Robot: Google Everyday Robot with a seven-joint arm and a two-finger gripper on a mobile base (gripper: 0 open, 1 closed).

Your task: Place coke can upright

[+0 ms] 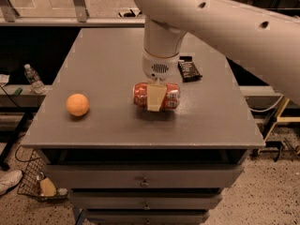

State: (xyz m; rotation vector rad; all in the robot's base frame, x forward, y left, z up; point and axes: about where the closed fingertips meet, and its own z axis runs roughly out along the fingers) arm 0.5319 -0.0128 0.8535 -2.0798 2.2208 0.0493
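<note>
One coke can (171, 96) is held on its side just above mid table (103, 64), long axis 9-to-3 o'clock. Gripper (154, 97) is directly over it, fingers astride its middle at 12 and 6, apparently clamped on. Standing it up needs a quarter-turn tilt.

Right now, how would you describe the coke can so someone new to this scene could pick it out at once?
Just above the grey table, look near the middle, directly under the white arm's pincer. The coke can is held on its side there: red and cylindrical, unlike the round orange fruit further left in view and the flat black packet farther back.
</note>
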